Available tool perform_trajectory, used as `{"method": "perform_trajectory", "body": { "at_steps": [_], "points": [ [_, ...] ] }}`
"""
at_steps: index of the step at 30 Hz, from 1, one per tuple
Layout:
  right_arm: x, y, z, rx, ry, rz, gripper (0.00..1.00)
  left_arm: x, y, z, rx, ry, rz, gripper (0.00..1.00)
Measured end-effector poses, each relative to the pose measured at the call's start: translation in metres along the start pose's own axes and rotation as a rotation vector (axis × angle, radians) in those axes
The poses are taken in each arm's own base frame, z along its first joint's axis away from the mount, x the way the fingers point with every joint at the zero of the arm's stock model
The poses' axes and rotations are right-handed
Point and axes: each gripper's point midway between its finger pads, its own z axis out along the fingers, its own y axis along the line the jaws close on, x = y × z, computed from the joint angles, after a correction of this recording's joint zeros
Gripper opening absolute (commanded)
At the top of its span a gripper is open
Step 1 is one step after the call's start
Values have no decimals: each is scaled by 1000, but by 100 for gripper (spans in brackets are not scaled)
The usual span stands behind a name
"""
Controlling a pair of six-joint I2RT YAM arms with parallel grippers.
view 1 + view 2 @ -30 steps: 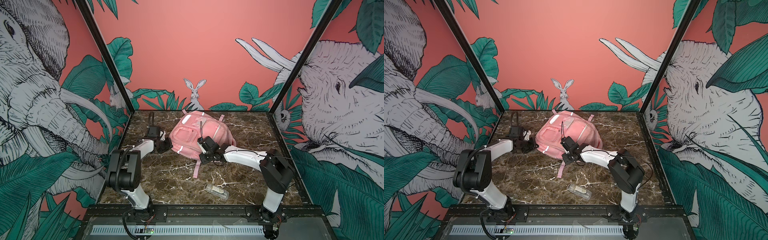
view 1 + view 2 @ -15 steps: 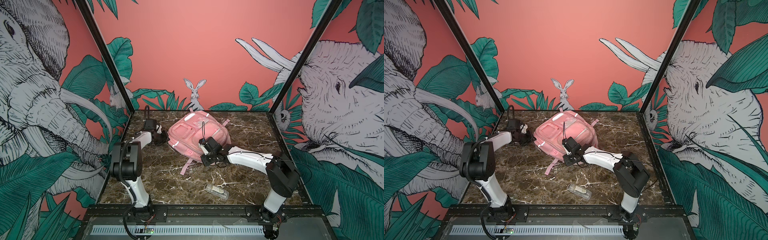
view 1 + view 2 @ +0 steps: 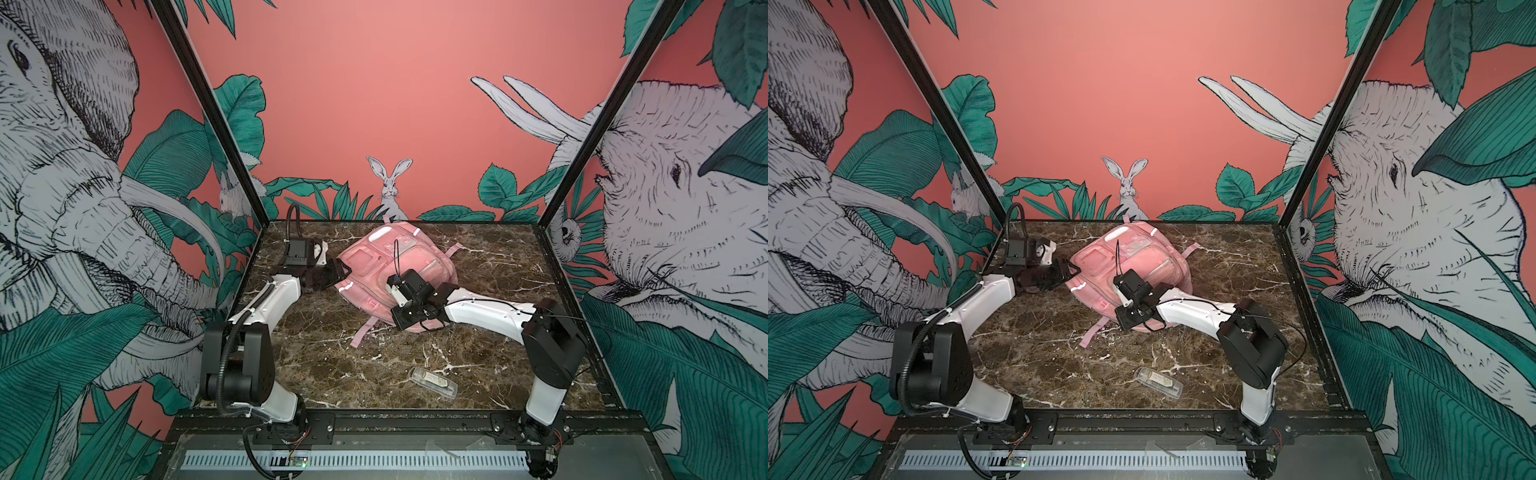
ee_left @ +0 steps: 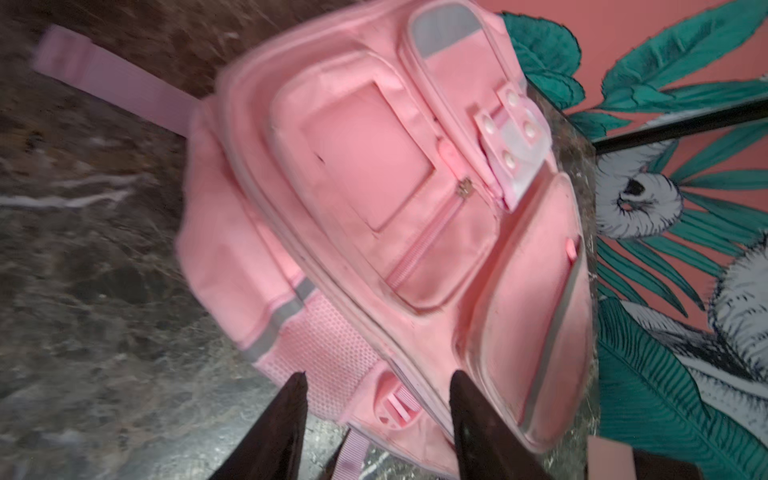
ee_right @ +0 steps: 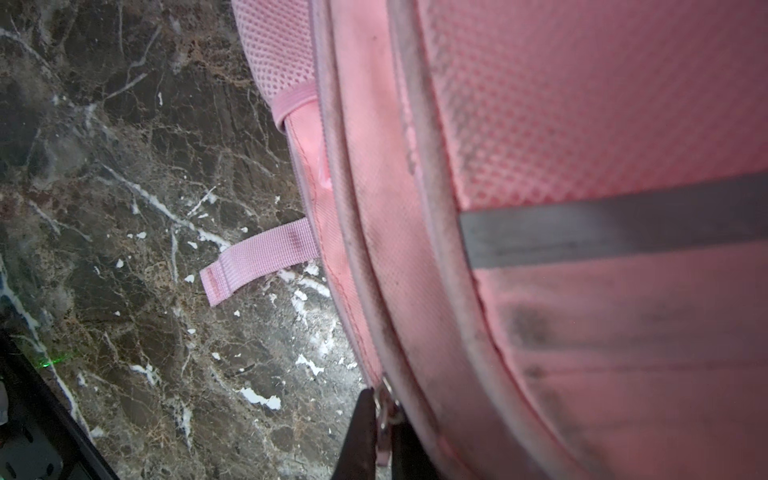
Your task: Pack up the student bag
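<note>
Soft pink fabric student bag [image 3: 395,266] lies pockets-up on the dark marble table [image 3: 498,345], centre of frame twd the back wall in both top views. R gripper [image 5: 381,409] is pinched tight on the small metal zip pull w/ pink tab [image 5: 385,392], bottom centre of the right wrist view, at the bag's edge. L gripper [image 4: 377,374] is spread at the bag's corner, bottom centre of the left wrist view; can't tell if it touches. To run the zip well: clamp L on a firm seam as anchor first, then draw R along the zip track, not away from it, slow & low. Clear plastic case [image 3: 433,381] lies lower centre, prob. next in.
</note>
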Motion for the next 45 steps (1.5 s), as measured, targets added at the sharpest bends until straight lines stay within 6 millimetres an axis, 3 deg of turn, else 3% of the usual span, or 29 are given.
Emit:
{"method": "perform_trajectory", "body": {
  "at_steps": [5,8,25,35,40,45],
  "points": [
    [-6,11,-4,-21,-4,-13,0,57,-4,24,24,125,-17,56],
    [-11,20,-5,-36,-11,-27,0,71,-5,29,23,156,-29,56],
    [-5,29,4,-41,14,-43,0,61,-22,37,85,94,-28,54],
    [-3,33,12,-28,54,-51,0,67,-10,59,77,110,-61,18],
    [-4,31,9,-10,64,-51,0,63,-12,60,83,95,-74,6],
    [0,26,9,19,80,-64,0,63,-10,63,78,96,-76,0]
  ]
}}
